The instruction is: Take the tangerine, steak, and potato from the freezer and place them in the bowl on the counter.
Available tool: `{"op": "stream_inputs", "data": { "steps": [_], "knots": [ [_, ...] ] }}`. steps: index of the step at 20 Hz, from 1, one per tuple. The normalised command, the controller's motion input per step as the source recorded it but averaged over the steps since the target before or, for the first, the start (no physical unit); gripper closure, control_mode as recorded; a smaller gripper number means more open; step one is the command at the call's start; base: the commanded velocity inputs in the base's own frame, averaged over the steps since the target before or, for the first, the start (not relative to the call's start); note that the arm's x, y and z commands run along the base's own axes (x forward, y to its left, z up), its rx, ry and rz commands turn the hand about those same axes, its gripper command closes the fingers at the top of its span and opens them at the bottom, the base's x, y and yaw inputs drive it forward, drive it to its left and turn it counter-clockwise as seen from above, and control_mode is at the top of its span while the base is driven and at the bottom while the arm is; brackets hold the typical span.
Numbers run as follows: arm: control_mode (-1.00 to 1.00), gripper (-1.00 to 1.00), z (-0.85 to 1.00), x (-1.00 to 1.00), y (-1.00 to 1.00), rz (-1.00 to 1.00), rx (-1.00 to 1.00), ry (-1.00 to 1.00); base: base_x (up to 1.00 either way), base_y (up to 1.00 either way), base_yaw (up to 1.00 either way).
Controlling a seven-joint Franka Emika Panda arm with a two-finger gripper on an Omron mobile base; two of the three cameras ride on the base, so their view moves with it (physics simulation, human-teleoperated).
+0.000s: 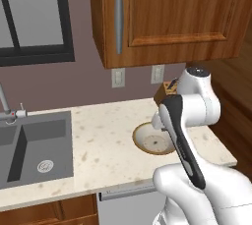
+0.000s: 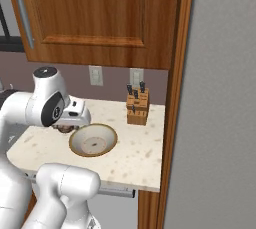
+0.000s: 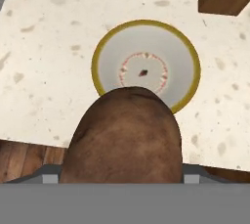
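- The potato [image 3: 124,137] is gripped in the hand [image 2: 65,127], just above the near rim of the bowl [image 3: 100,47].
- The bowl is seen on the worktop [image 1: 103,140], near a knife block [image 2: 137,107].

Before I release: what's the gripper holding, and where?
The potato, gripped across its sides, above the counter by the bowl's near rim.

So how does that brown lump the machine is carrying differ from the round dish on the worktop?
The potato is dark brown, rough and bulging; the bowl is pale inside with a tan rim, smooth and hollow. The potato hangs in the air, clamped in the jaws; the bowl rests on the counter. The bowl looks wider. Both have rounded outlines.
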Motion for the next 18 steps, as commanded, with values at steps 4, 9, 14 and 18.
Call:
{"op": "stream_inputs", "data": {
  "steps": [4, 9, 14, 18],
  "knots": [
    [-1.00, 1.00, -1.00, 0.63, 0.14, 0.00, -0.01, 0.10, 0.00, 0.00, 0.00],
    [-1.00, 1.00, -0.86, 0.57, -0.02, 0.00, 0.00, 0.03, 0.00, 0.00, 0.00],
    [-1.00, 1.00, -0.59, 0.53, -0.16, 0.04, 0.00, 0.00, 0.00, 0.00, 0.00],
    [-1.00, 1.00, -0.25, 0.47, -0.14, 0.03, 0.00, 0.00, 0.00, 0.00, 0.00]
  ]
}}
